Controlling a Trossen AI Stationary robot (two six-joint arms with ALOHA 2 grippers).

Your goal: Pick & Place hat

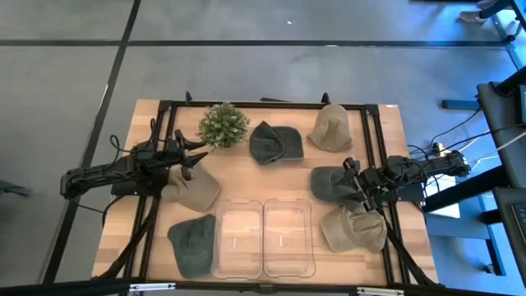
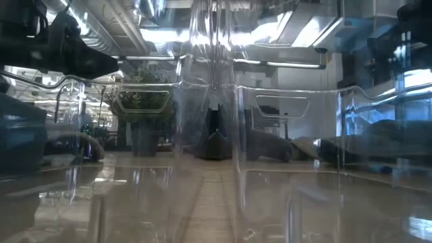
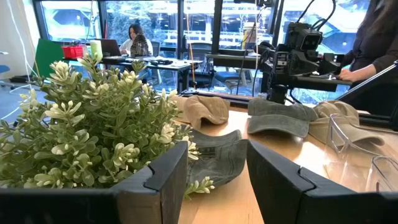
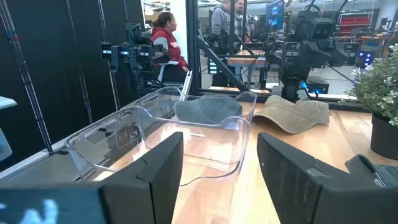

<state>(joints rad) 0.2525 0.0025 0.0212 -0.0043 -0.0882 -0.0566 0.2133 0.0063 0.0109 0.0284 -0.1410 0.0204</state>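
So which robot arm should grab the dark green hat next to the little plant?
Probably the left. Its open gripper hovers by the small leafy potted plant, close to that dark green cloth hat; the right gripper sits above other hats, farther away.

Tan hats (image 1: 195, 189), dark grey-green hats (image 1: 274, 141), clear bins (image 1: 263, 237), green plant (image 1: 223, 125), light wooden table (image 1: 246, 177)

A grey floor (image 1: 74, 74) crossed by dark seam lines surrounds the wooden tabletop (image 1: 246, 177). Tall windows (image 3: 155, 25) with dark frames fill the far wall, letting in daylight. Before them stand desks (image 3: 161, 62) where a seated person (image 3: 137, 40) works. Elsewhere, black panels (image 4: 56, 68) line one side, and shiny ducts (image 2: 115, 27) run under the ceiling.
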